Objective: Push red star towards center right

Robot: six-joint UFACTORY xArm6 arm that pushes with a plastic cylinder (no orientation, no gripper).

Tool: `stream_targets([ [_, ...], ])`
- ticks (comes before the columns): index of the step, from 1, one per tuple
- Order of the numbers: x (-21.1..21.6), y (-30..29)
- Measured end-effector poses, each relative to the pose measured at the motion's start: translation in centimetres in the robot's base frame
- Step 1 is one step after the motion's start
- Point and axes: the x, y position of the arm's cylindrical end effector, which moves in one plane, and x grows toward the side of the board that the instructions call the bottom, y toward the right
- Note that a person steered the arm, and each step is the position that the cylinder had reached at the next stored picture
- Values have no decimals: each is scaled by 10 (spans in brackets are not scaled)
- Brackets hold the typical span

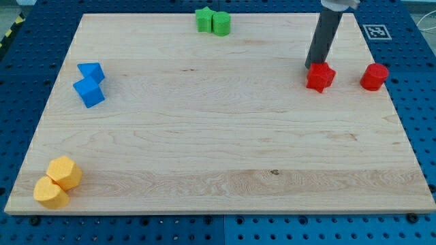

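The red star (pixel 320 77) lies on the wooden board (pixel 218 136) at the view's upper right. My tip (pixel 312 67) is at the star's upper left edge, touching or nearly touching it; the dark rod rises from there toward the view's top. A red cylinder-like block (pixel 374 77) lies to the star's right, a clear gap between them.
Two green blocks (pixel 212 21) sit together at the view's top middle. Two blue blocks (pixel 89 83) sit at the left. Two orange-yellow blocks (pixel 58 182) sit at the bottom left corner. A fiducial marker (pixel 374 31) lies off the board's top right corner.
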Motion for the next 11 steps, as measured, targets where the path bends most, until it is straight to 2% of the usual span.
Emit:
stream_targets([
  [1, 26, 2],
  [3, 31, -29],
  [5, 57, -26],
  [7, 65, 22],
  [11, 70, 67],
])
